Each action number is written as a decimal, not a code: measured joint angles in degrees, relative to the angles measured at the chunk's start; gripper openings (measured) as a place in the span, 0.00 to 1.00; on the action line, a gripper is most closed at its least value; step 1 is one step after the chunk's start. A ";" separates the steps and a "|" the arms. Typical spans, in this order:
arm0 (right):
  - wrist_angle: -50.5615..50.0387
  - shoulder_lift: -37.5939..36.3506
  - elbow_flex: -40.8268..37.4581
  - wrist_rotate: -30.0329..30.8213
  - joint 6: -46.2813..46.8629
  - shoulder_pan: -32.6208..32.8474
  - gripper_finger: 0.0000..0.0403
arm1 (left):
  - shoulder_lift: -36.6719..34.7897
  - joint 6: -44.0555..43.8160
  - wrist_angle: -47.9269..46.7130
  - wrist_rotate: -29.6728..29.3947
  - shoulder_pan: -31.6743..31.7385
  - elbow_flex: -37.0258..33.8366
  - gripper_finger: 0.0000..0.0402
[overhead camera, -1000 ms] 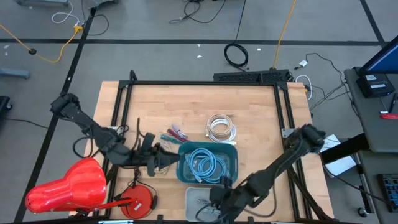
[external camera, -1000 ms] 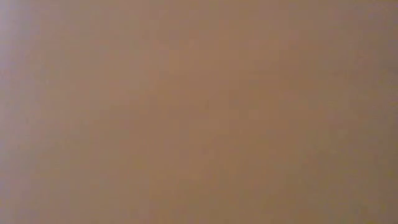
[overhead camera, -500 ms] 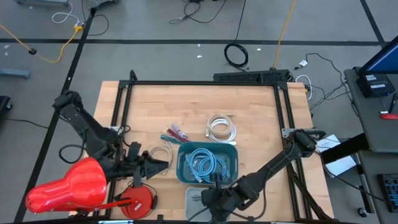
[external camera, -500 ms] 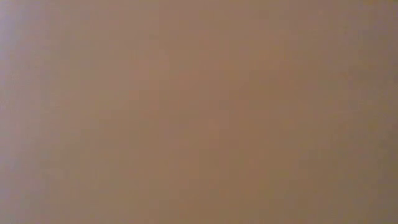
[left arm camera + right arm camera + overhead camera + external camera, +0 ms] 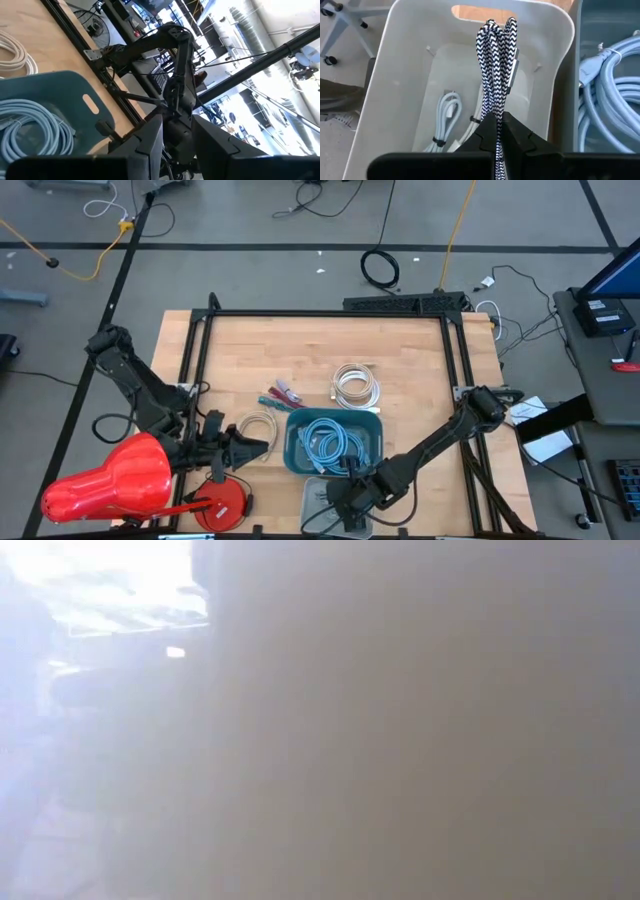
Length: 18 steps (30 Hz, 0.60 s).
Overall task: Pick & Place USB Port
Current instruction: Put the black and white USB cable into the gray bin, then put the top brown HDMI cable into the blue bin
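Clamped in the right gripper (image 5: 496, 131): a black-and-white braided cable (image 5: 497, 60), hanging over the white bin (image 5: 395, 75) at the table's near edge. Beyond, blue cables in the teal bin (image 5: 372, 426). Left gripper (image 5: 262, 446) beside a coil, fingers parted, empty.

red desk lamp | black cable coil (image 5: 379, 268) | laptop (image 5: 618, 280)
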 joint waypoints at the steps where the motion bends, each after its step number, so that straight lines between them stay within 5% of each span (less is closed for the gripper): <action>1: 0.05 -0.01 -0.08 -0.01 0.01 0.00 0.00 | 0.00 0.00 -0.03 0.00 0.00 0.00 0.26; 7: 0.62 -0.02 -0.10 0.02 -0.66 0.00 0.06 | 0.00 0.41 -0.10 0.00 0.00 0.00 0.26; 18: 3.44 -0.15 -0.13 -0.17 0.27 -0.48 0.35 | -0.02 0.39 -0.14 0.00 0.00 0.00 0.26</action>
